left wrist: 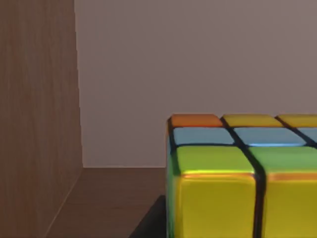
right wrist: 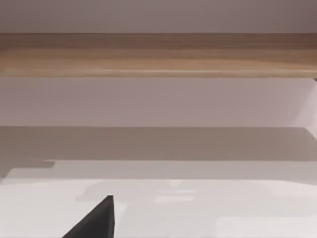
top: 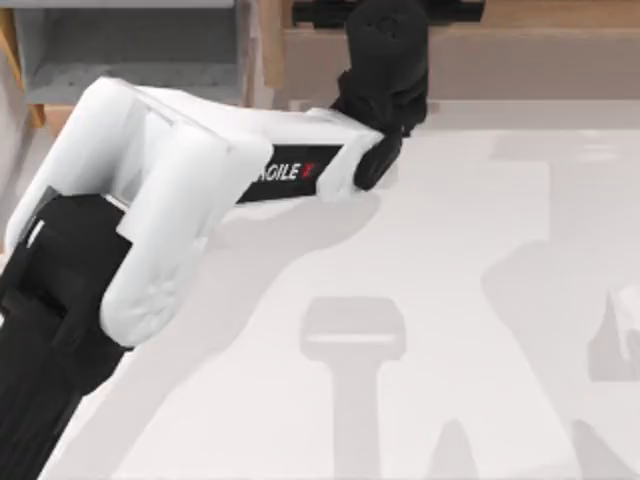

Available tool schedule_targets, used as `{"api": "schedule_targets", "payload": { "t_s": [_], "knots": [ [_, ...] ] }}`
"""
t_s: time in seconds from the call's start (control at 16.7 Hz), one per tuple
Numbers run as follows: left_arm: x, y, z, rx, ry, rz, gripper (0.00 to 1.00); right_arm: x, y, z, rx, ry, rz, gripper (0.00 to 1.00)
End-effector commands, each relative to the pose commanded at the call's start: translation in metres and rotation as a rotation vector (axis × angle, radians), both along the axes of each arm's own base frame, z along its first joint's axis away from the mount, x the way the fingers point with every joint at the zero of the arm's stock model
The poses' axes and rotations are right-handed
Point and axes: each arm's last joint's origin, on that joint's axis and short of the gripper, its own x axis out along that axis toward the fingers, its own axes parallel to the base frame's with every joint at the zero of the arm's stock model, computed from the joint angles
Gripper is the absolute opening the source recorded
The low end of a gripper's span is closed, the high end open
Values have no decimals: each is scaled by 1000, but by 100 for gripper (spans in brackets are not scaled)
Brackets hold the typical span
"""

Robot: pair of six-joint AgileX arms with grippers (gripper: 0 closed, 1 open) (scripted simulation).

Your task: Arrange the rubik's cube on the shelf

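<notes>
Jaws of our left gripper (top: 385, 30) reach into the shelf (top: 500, 55); their state we cannot tell. Cube (left wrist: 242, 178) sits close beside the upright (left wrist: 37, 114). We should release gently, withdraw straight.

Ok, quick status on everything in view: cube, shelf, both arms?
rubik's cube: upright, close under the left wrist camera, inside the shelf; whether it rests on the board or is held is unclear.
shelf: wooden floor and side wall around the cube.
left arm: stretched to the shelf at the table's far edge.
right arm: parked, facing the shelf.
</notes>
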Motion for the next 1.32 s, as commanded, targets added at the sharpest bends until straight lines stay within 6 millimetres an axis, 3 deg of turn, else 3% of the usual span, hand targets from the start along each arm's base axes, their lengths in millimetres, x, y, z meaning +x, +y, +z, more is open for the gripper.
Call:
{"api": "schedule_targets", "payload": {
  "t_s": [0.36,1.02,1.32],
  "knots": [
    [0,0,0,0,0,0,98,0,0,0,0,0,0,100],
    [-3,-2,2,1,-4,-7,100,0,0,0,0,0,0,100],
    [-26,-2,39,36,-98,-59,100,0,0,0,0,0,0,100]
  ]
}}
